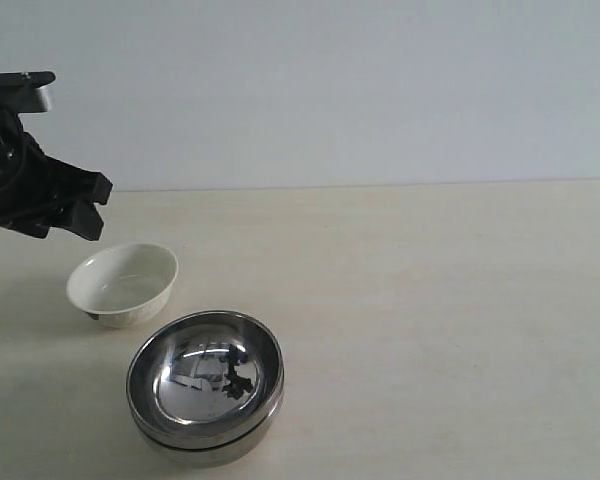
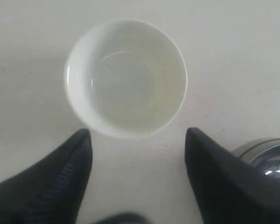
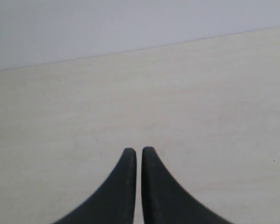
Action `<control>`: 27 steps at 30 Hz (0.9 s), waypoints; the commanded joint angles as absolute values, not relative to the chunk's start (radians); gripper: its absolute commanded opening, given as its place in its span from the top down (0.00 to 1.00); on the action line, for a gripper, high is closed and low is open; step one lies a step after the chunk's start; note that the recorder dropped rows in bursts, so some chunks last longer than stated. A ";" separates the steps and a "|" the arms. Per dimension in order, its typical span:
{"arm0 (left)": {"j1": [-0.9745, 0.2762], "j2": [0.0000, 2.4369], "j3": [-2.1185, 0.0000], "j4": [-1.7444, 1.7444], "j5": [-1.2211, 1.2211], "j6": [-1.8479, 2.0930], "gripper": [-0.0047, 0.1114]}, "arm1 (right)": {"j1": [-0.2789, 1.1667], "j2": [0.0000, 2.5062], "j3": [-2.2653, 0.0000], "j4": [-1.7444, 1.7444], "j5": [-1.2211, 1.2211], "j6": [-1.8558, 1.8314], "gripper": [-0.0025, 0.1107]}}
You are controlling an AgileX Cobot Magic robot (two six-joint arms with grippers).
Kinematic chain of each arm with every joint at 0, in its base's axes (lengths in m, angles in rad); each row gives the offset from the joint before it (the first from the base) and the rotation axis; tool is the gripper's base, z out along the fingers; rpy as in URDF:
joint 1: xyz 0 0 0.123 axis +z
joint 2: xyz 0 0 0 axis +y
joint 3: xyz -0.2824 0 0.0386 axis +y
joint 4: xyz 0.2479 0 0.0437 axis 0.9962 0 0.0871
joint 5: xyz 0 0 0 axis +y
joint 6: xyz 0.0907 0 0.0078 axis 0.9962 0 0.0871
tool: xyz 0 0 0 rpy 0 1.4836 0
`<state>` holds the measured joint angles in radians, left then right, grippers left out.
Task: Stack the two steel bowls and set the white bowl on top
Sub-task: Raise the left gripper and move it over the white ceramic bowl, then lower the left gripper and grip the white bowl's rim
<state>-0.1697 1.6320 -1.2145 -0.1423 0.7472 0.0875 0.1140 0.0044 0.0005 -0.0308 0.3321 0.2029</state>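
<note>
The two steel bowls (image 1: pixel 206 388) sit nested, one inside the other, near the table's front left; an edge of the steel bowls (image 2: pixel 266 156) also shows in the left wrist view. The white bowl (image 1: pixel 123 284) rests on the table just behind and to the left of them, empty and apart from them. My left gripper (image 1: pixel 90 207) hovers above and to the left of the white bowl (image 2: pixel 127 77), open, with nothing between its fingers (image 2: pixel 74 163). My right gripper (image 3: pixel 138 150) is shut on nothing above bare table and does not appear in the exterior view.
The pale wooden table (image 1: pixel 430 300) stretches to the right of the bowls, and a plain light wall (image 1: pixel 330 90) rises behind its back edge. Nothing else stands on it.
</note>
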 commanded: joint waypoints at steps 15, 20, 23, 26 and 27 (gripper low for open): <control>-0.090 1.891 -1.427 -0.137 0.811 0.081 0.48 | 0.110 0.000 0.000 -0.037 0.323 0.202 0.98; -0.090 1.988 -1.466 -0.112 0.813 0.085 0.48 | 0.110 0.000 0.000 -0.037 0.323 0.202 0.98; -0.090 2.029 -1.490 -0.112 0.812 0.085 0.48 | 0.110 0.000 0.000 -0.037 0.323 0.202 0.98; -0.090 2.055 -1.508 -0.098 0.793 0.085 0.48 | 0.110 0.000 0.000 -0.037 0.323 0.202 0.98; -0.090 2.062 -1.507 -0.093 0.783 0.085 0.48 | 0.110 0.000 0.000 -0.037 0.323 0.202 0.98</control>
<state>-0.0928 2.0457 -1.4930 -0.1065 0.8032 0.0800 0.1140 0.0044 0.0005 -0.0308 0.3321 0.2029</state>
